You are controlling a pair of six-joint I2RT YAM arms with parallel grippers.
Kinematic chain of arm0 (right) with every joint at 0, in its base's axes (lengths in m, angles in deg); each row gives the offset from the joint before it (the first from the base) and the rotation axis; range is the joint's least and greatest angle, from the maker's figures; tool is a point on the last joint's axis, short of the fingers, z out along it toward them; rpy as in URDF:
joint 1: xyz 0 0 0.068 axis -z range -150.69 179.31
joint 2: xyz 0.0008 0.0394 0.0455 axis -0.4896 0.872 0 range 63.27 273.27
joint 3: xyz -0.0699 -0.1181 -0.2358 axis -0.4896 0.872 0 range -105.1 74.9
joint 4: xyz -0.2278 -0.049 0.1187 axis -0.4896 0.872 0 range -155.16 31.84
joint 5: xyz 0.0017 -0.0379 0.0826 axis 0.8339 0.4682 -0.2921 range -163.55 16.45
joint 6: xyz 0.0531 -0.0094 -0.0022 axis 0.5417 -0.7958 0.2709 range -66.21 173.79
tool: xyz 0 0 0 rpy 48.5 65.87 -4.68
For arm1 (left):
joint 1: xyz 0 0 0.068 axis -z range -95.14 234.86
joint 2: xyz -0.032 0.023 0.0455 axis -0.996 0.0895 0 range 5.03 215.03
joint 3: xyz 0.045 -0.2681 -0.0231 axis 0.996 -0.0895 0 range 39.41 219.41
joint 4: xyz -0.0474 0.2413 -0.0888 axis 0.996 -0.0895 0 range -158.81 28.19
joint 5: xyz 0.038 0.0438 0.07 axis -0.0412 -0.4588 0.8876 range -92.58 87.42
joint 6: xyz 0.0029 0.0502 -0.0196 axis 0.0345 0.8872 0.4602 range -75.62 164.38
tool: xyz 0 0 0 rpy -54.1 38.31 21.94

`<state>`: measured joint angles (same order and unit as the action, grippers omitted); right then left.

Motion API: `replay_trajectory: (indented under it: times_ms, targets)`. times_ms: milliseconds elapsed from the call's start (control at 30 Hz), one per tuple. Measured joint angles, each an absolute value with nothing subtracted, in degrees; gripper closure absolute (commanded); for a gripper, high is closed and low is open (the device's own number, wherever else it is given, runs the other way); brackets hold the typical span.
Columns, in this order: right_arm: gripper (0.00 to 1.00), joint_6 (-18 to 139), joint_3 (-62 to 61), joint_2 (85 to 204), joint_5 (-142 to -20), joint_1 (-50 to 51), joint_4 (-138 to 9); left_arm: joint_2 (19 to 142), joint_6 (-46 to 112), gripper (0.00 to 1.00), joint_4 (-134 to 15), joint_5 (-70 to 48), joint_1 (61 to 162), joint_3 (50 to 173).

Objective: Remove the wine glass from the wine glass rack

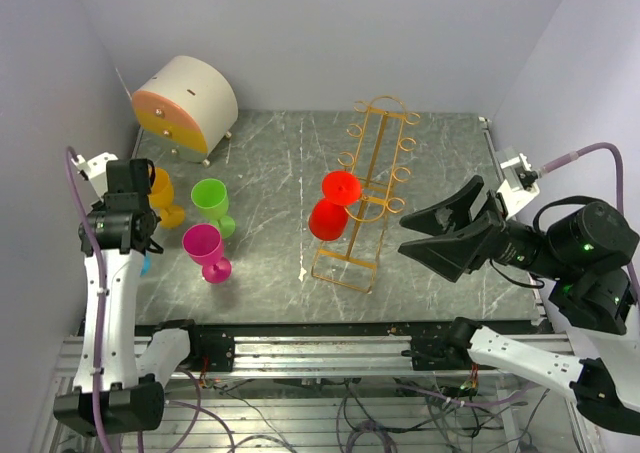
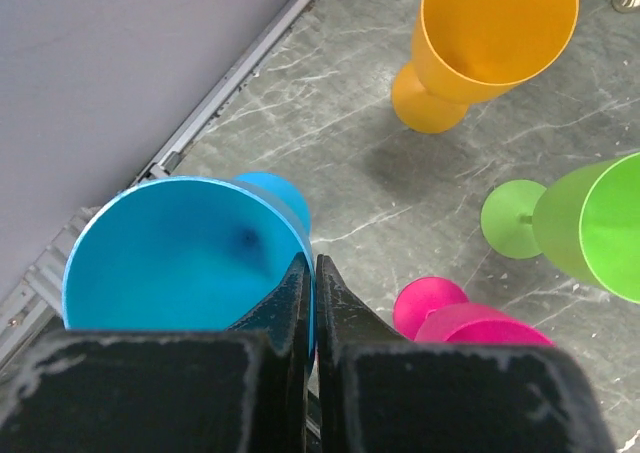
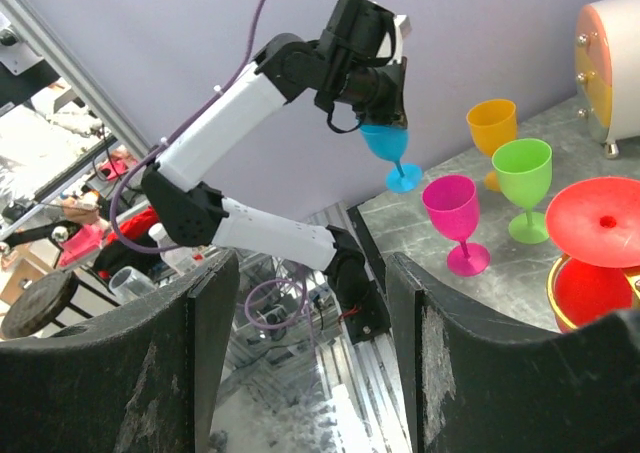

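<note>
While in left jaws, blue glass

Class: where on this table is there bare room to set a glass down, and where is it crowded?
Free: the strip between the magenta glass and the wine glass rack, and the back between the round cabinet and the rack. Crowded: the left edge, and right of the rack, where the right hand hangs.

Robotics lab test cell, white partition walls, aluminium rail frame (slotted extrusion), loose cables beneath, marble-look tabletop
</note>
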<state>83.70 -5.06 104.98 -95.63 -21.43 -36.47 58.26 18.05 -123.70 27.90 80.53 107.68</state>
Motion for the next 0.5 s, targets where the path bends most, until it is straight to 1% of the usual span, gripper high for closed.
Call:
replay_trajectory:
  times_ms: [333,500]
  targets:
    - [0.4,83.5,-5.7,104.3,-95.0,-21.4,-32.9,63.8,17.7,0.93,-114.7,24.9,80.5,105.3]
    - [0.41,83.5,-6.3,103.8,-94.7,-21.4,-31.7,64.3,17.4,0.93,-110.0,23.7,80.5,101.1]
